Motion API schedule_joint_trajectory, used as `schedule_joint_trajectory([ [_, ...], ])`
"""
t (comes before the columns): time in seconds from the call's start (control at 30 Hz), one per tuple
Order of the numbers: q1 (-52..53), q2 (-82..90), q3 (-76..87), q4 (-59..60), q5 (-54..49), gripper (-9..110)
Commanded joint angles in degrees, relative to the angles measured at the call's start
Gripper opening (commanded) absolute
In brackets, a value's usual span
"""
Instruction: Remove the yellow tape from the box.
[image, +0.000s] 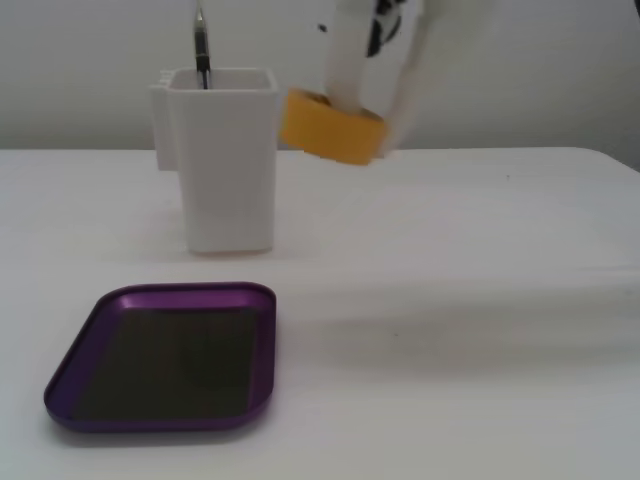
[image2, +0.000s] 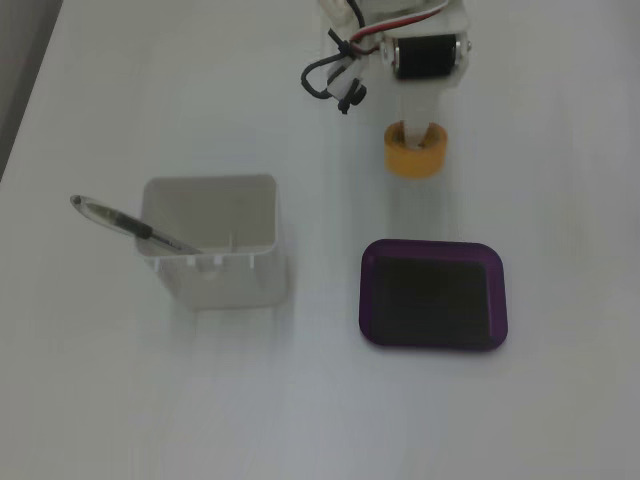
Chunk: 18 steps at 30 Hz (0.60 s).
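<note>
Claw (image: 352, 112) clenched on the yellow tape (image: 331, 127), one finger through its core, held aloft beside the white container (image: 222, 160), clear of the box (image: 165, 357).

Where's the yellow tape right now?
The yellow tape is out of the purple box, held in the tool above the table, right of the white container in that fixed view.

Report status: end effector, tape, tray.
End effector shut on yellow-orange tape roll, held above the table. Shallow purple metallic tray empty, tape clear of it. Tall white square container with pen stands beside the roll; nothing blocking.
</note>
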Motion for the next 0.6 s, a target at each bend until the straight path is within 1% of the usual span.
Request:
schedule_joint_trajectory([
  [0.0,0.7,8.96,13.89,-7.73,-1.23,-1],
  [0.13,0.7,13.45,28.04,-18.9,-2.37,-1],
  [0.27,0.7,13.45,36.39,-27.86,-2.29,-1],
  [0.4,0.79,10.46,38.94,-33.75,-2.2,-1],
  [0.57,0.79,4.48,38.06,-34.54,-2.2,0],
])
